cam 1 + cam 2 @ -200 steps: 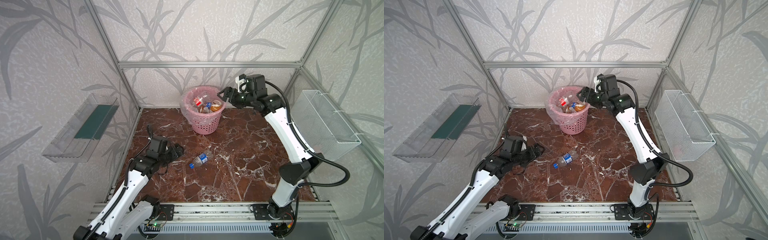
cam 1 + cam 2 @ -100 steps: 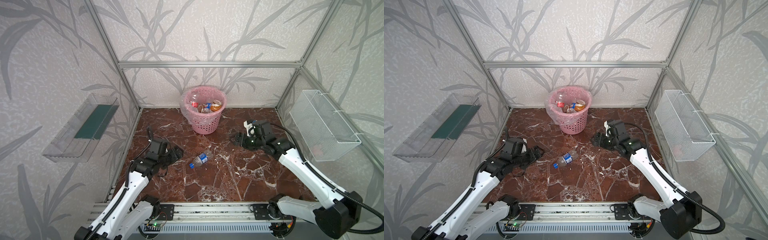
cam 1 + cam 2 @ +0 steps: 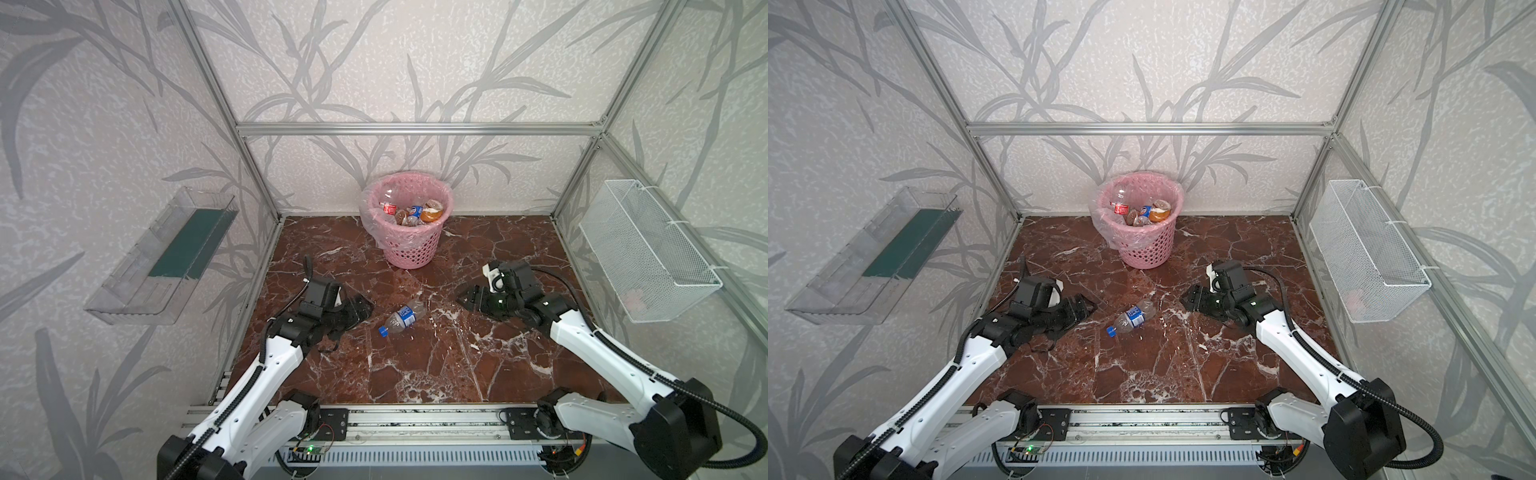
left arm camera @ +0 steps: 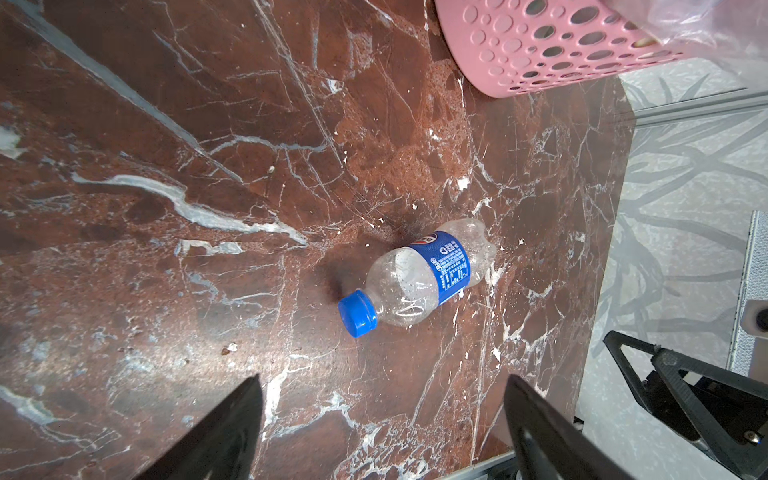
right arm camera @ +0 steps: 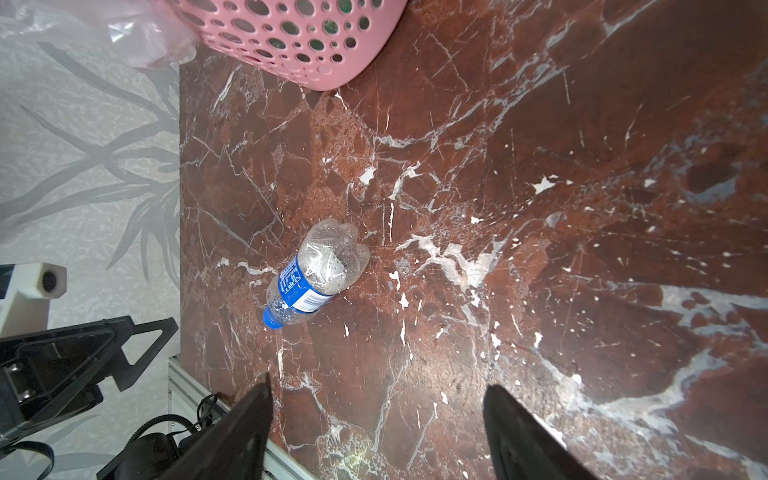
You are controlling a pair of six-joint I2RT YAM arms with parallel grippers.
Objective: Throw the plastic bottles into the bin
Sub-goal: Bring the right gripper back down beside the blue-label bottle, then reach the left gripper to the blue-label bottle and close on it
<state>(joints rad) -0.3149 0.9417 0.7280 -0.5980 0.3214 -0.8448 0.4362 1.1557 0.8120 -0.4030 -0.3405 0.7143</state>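
Last bottle (image 3: 402, 318) lies on desk (image 3: 436, 365), others in bin (image 3: 409, 253). Left claw (image 3: 365, 306), right claw (image 3: 465, 298) both spread, empty. Next: reach, grasp it.

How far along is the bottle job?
Done: several bottles lie in the bin. In hand: nothing; left gripper and right gripper are open, flanking one blue-label bottle on the table. To do: bin that bottle.

Recycling sign (image 4: 446, 249) on bottle (image 4: 409, 282) label, print illegible
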